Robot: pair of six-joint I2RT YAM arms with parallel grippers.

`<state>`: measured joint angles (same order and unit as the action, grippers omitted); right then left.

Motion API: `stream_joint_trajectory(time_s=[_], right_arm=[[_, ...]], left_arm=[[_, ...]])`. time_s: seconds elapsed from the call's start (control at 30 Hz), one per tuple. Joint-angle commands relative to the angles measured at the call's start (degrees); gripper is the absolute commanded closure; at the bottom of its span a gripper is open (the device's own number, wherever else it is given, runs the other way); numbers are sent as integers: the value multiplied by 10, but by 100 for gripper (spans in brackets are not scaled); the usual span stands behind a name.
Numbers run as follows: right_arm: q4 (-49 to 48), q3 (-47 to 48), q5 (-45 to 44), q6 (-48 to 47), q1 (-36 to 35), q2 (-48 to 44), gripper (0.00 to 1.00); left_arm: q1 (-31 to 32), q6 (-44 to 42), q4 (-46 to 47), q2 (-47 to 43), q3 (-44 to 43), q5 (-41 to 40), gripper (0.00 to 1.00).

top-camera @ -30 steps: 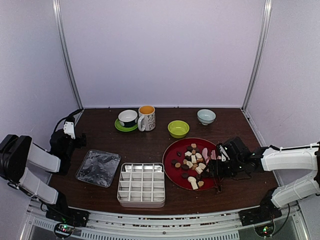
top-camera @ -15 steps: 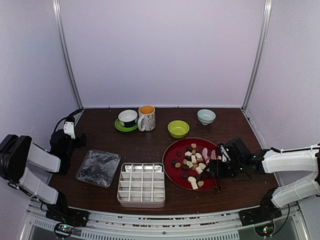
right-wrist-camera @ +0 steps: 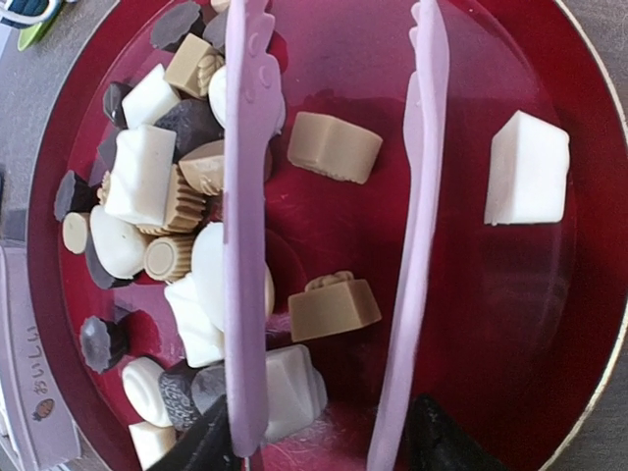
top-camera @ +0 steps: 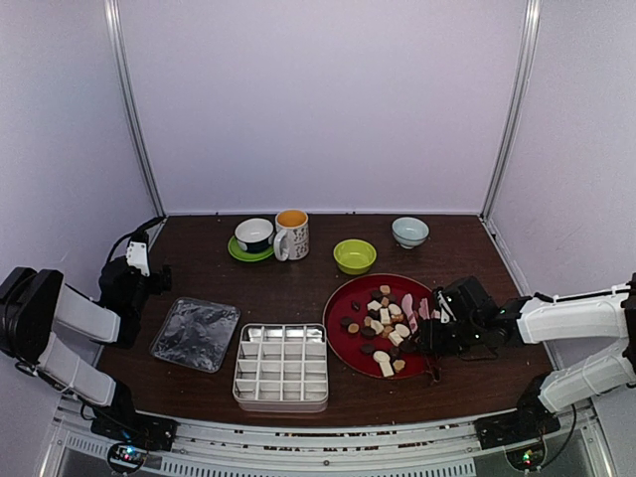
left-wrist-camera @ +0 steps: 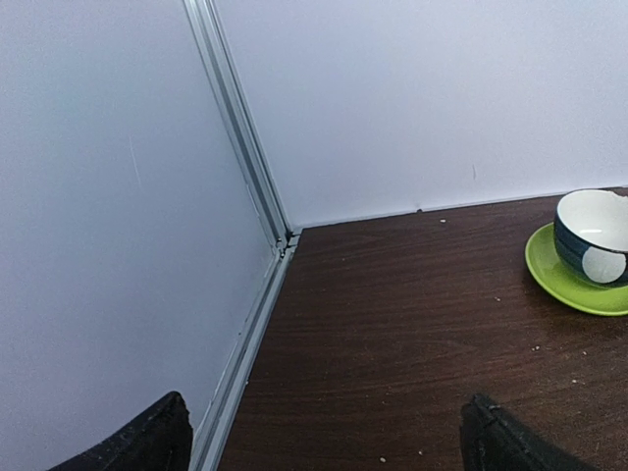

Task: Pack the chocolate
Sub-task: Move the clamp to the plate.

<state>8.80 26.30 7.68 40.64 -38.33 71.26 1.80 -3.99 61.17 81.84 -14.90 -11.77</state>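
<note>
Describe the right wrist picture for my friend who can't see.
Pink tongs, held in the right gripper, reach over a red plate with two tan chocolates between their arms. A heap of chocolates lies at the picture's left; one white piece sits alone at the right.

Overview from above-behind; left wrist facing corner (left-wrist-camera: 288,235); right wrist close over plate (right-wrist-camera: 491,294)

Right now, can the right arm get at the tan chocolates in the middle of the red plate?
Probably yes. The right gripper holds the pink tongs over the red plate, and their two arms straddle the tan chocolates, which lie with nothing on top of them.
</note>
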Motion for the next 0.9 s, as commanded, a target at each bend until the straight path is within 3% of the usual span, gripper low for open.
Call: stream_joint_trajectory(time_s=[0.0,0.2,0.87], right_arm=[[33,6,-35,-3,-2,-13,48],[43,-3,-47,-3,-3,-60,59],[174,61,-68,-85,-3,-98,63]], left_arm=[[-5,0,13,-1,-9,-3,2],[-5,1,13,-1,-9,-3,2],[-5,0,14,0,-9,-3,2]])
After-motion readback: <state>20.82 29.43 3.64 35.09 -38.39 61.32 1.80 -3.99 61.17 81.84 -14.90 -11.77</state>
